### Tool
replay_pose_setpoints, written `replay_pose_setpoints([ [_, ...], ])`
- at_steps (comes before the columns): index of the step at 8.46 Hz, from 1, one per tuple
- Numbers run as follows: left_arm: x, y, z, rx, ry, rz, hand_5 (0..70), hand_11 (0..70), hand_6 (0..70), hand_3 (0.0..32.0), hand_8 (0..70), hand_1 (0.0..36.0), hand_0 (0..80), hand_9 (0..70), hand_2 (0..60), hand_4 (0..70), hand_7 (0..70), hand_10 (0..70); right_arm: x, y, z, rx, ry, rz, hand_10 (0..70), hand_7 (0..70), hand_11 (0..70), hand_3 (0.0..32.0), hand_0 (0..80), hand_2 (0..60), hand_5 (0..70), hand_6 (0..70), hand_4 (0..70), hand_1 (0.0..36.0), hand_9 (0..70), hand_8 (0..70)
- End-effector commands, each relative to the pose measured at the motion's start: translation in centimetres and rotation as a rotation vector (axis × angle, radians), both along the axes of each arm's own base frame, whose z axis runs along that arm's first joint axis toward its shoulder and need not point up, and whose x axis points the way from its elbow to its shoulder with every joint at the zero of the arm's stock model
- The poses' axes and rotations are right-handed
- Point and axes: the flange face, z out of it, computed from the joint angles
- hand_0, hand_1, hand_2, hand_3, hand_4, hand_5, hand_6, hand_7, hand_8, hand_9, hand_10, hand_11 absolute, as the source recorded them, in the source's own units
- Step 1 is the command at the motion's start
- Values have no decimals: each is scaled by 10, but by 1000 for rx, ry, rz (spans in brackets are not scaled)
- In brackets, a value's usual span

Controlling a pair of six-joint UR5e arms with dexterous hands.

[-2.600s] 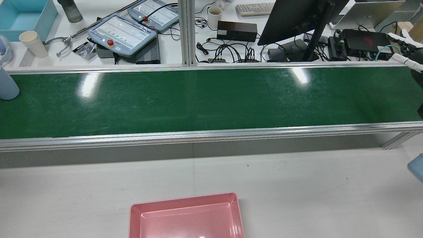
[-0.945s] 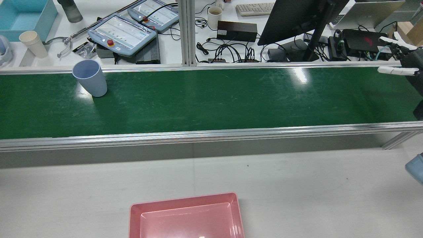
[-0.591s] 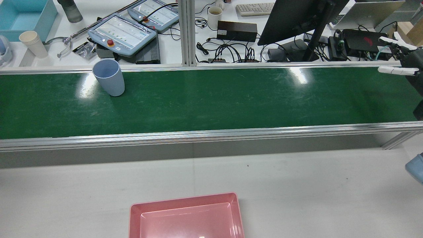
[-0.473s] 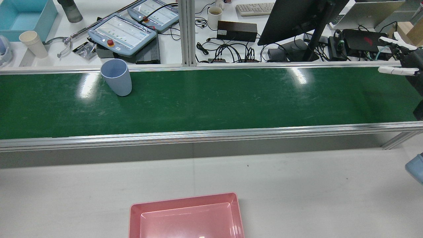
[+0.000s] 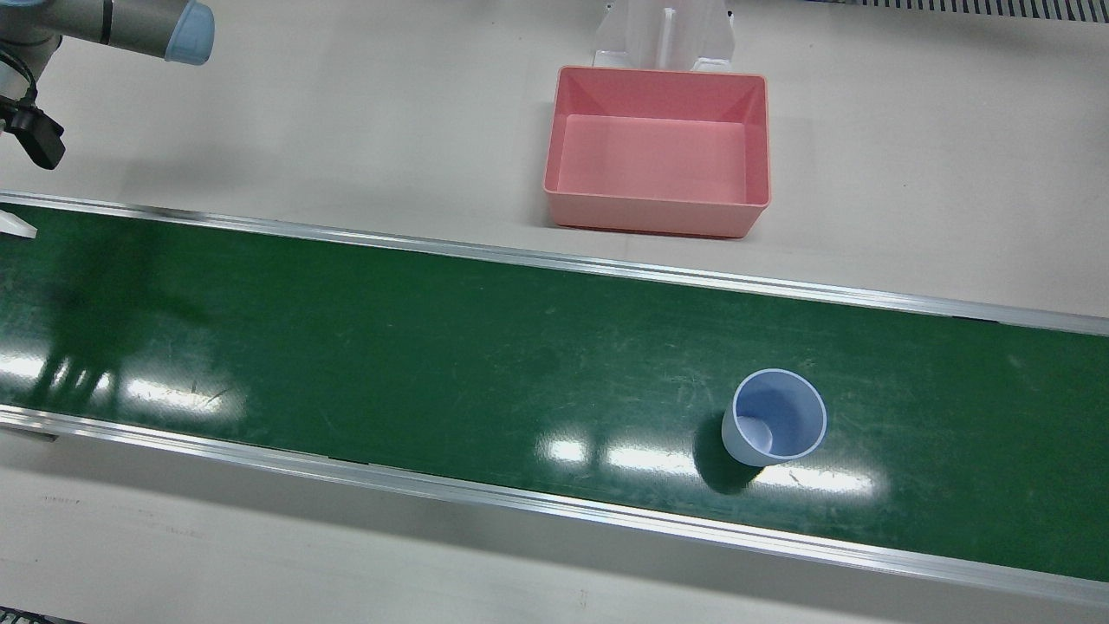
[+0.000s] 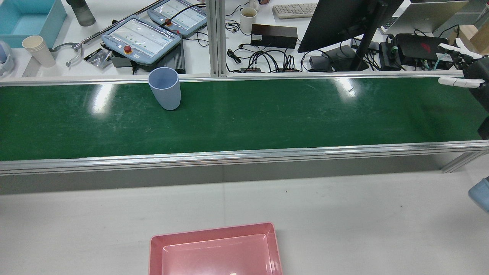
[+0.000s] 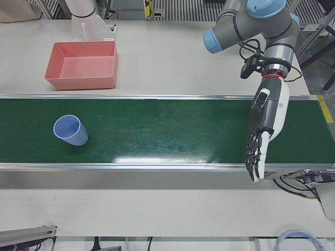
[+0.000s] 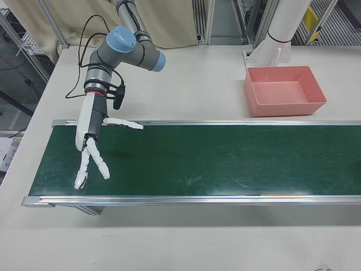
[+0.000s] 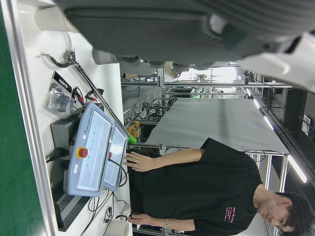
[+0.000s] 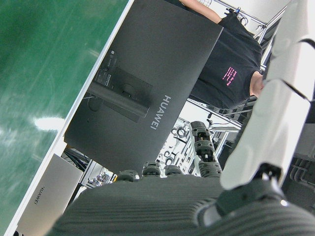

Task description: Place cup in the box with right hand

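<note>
A light blue cup (image 6: 165,88) stands upright on the green conveyor belt (image 6: 267,114), near its far edge and left of centre in the rear view. It also shows in the front view (image 5: 775,422) and the left-front view (image 7: 70,130). The pink box (image 6: 212,229) sits empty on the white table on the robot's side of the belt; it also shows in the front view (image 5: 654,217) and the right-front view (image 8: 287,107). My right hand (image 8: 93,144) hangs open over the belt's far right end (image 6: 464,72), far from the cup. My left hand (image 7: 264,130) hangs open over the other end.
Beyond the belt, a desk holds two teach pendants (image 6: 141,38), a black monitor (image 6: 344,23), cables, a stack of paper cups (image 6: 38,49) and a blue bin (image 6: 26,19). A person in black stands behind that desk (image 9: 211,187).
The cup has travelled along the belt from the left end towards my right hand. My right hand moved slightly early on and has since stayed almost still.
</note>
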Motion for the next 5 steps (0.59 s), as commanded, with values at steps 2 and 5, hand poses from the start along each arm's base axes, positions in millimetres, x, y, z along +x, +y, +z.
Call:
replay_pose_setpoints([
  [2,1,0,0,0,0,1,0,0,0,0,0,0,0,0,0,0,0,0,-2,0,7,-12,4,-3,0,0,0,0,468,97,52,12,0,164,30,40],
  [5,1,0,0,0,0,1,0,0,0,0,0,0,0,0,0,0,0,0,-2,-1,6,-11,3,-3,0,0,0,0,480,88,57,12,0,178,29,40],
])
